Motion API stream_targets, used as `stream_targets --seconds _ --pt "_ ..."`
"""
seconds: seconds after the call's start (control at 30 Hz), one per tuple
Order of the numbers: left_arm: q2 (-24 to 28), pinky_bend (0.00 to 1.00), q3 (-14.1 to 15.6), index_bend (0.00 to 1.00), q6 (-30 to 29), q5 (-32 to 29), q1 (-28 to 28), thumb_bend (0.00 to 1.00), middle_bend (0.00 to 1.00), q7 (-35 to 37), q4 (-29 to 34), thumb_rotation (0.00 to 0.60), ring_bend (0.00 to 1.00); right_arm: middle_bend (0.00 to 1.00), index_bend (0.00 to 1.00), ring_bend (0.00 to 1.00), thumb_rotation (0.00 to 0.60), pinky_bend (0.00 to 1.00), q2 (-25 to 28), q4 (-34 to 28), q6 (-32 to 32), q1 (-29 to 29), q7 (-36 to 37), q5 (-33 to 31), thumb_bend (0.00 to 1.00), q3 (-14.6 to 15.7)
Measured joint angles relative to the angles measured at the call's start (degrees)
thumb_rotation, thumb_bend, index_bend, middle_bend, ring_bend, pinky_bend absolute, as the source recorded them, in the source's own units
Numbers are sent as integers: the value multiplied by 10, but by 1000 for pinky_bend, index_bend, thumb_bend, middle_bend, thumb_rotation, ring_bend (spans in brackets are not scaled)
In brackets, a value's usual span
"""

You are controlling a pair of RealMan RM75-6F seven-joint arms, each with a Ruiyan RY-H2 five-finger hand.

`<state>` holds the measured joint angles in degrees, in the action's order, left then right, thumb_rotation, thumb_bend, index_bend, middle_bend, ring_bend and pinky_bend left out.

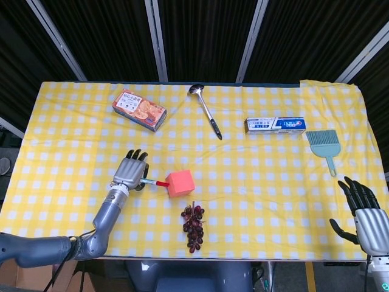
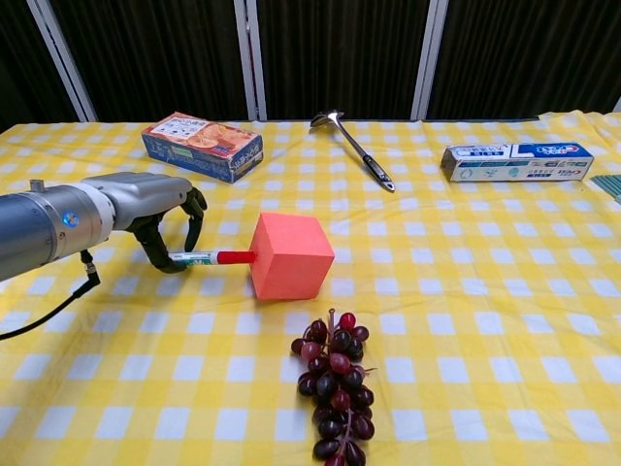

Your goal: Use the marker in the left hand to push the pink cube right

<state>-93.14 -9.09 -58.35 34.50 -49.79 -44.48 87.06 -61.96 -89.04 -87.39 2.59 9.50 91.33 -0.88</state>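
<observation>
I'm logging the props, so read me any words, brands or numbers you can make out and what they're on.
No text can be read for certain.
Toothpaste box: blue and white brand lettering, too blurred.
Cookie box: printing on top, too small.
Marker: barrel label, unreadable.

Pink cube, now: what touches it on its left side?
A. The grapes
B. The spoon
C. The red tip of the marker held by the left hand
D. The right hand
C. The marker, held by the left hand, has its red end against the left face of the pink cube; the grapes lie apart, in front of it.
</observation>
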Motion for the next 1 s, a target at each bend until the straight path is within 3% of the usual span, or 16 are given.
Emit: stream_targets --seconds 0.63,1.0 --pt "30 13 16 610 -25 -46 1 484 99 -25 38 600 0 0 0 0 600 87 -1 -2 -2 -1 -1 2 343 0" --pt "12 13 -6 610 -50 -116 -23 485 99 -59 43 600 0 0 0 0 600 87 0 -1 -3 -1 4 2 343 0"
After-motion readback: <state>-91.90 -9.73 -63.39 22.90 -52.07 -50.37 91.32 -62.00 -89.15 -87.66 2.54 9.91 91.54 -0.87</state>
